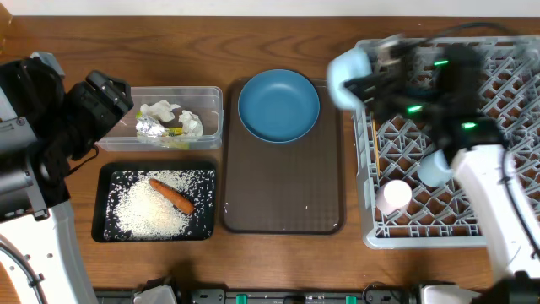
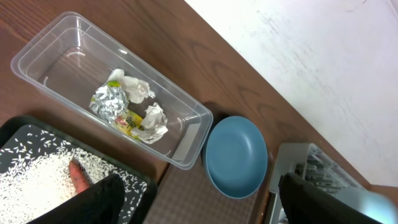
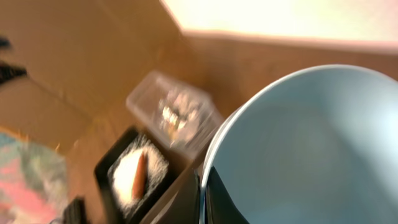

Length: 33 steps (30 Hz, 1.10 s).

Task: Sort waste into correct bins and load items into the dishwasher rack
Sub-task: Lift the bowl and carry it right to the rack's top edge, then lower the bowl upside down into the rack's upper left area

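The right arm stretches from 4 o'clock up across the dishwasher rack [image 1: 368, 194]. Its gripper [image 3: 202, 180] is clamped on the rim of the white bowl [image 1: 348, 76], which is held over the rack's 10 o'clock corner. The left gripper [image 1: 108, 100] hangs empty with its jaws spread wide, at 9 o'clock of the clear tub [image 1: 218, 110].

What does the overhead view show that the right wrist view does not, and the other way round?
Only overhead: the blue plate, plus the pink cup and the light blue cup in the dishwasher rack. Only right wrist: the light blue inside of the bowl, with the right end effector shut on its rim. Both: the clear tub, the black tray and the carrot on the rice.
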Motion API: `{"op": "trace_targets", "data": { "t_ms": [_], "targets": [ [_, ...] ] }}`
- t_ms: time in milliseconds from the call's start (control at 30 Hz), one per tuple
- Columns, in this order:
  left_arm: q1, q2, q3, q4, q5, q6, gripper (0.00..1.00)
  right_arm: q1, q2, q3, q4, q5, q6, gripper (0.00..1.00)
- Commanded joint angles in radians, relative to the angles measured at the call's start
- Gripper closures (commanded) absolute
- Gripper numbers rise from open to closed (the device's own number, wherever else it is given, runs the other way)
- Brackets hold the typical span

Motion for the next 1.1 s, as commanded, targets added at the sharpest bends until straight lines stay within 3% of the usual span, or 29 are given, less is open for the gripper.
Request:
{"op": "trace_targets", "data": {
  "t_ms": [0,167,433,733,1067],
  "targets": [
    [0.004,-0.002,0.005,-0.002,-0.011,0.014,0.18,-0.138,0.045,0.016,0.069,-0.267,-0.029,0.99],
    [0.004,-0.002,0.005,-0.002,-0.011,0.014,0.18,-0.234,0.13,0.016,0.148,-0.291,-0.077,0.99],
    [0.005,-0.002,0.005,-0.002,-0.011,0.014,0.18,-0.221,0.308,0.016,0.392,-0.45,-0.1,0.99],
    [0.004,-0.002,0.005,-0.002,-0.011,0.014,0.18,-0.2,0.459,0.016,0.539,-0.473,-0.097,0.99],
    [0.004,-0.002,0.005,-0.002,-0.011,0.014,0.18,-0.178,0.524,0.016,0.552,-0.468,-0.15,0.99]
  ]
}}
